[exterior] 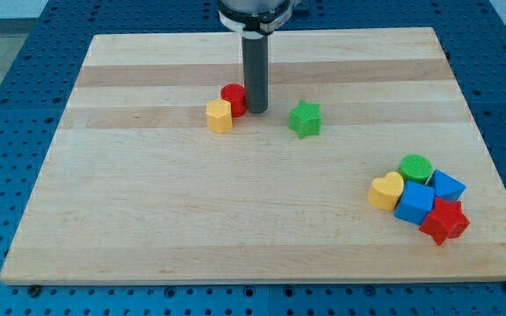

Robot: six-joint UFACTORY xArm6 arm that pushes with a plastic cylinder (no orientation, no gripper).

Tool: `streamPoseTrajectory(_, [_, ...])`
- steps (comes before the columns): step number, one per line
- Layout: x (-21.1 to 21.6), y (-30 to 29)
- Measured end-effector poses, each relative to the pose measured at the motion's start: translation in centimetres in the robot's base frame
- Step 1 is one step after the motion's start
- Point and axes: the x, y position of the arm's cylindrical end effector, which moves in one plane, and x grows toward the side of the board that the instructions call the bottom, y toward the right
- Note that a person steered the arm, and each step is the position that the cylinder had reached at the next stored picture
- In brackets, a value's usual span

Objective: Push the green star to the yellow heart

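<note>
The green star (305,118) lies on the wooden board (191,211), right of centre near the view's top. The yellow heart (386,190) lies at the lower right, at the left edge of a cluster of blocks. My tip (257,110) is down on the board to the left of the green star, with a small gap between them. It stands right beside a red cylinder (233,98).
A yellow hexagon block (220,115) touches the red cylinder at the lower left. The cluster by the heart holds a green cylinder (415,167), a blue cube (414,203), another blue block (447,185) and a red star (444,220).
</note>
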Motion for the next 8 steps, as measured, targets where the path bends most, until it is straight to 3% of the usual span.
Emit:
streamPoseTrajectory(2, [0.6, 5.7])
streamPoseTrajectory(6, [8.5, 13.6])
streamPoseTrajectory(7, [8.7, 13.6])
streamPoseTrajectory(8, [6.0, 10.9])
